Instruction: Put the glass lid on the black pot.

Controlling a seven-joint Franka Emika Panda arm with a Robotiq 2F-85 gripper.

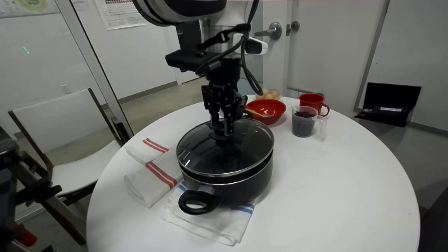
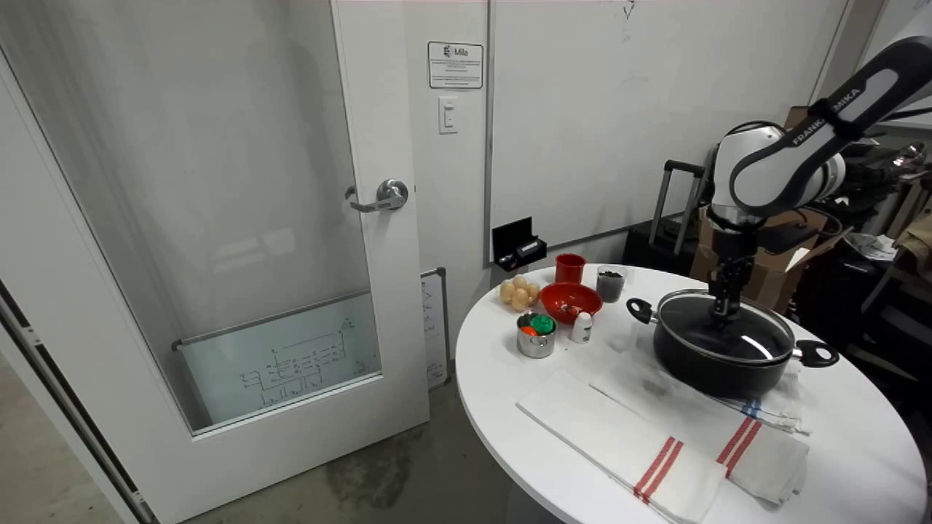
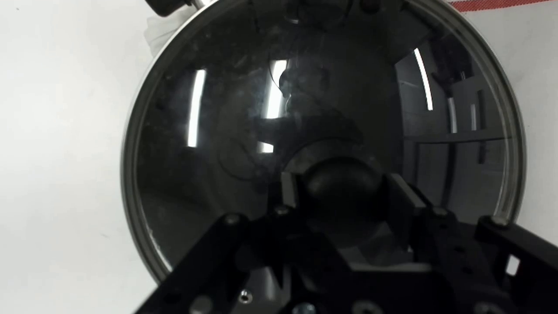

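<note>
The glass lid (image 1: pixel 225 152) was positioned over the mouth of the black pot (image 1: pixel 239 192); in an exterior view a dark band was seen between the two rims, and whether they touched anywhere could not be told. The lid's dark knob (image 3: pixel 343 196) was gripped from both sides by the end effector (image 3: pixel 343 191). The pot was set on a blue-striped cloth (image 1: pixel 217 224), beside which two red-striped towels (image 1: pixel 155 180) were laid. Farther out on the white table (image 1: pixel 332 185), a red bowl (image 1: pixel 272 105), a red mug (image 1: pixel 308 103) and a measuring cup (image 1: pixel 303 126) with dark contents were placed; near the bowl, a metal cup (image 2: pixel 536 346), a small white bottle (image 2: pixel 582 330) and some pale round items (image 2: pixel 519 295) were grouped.
</note>
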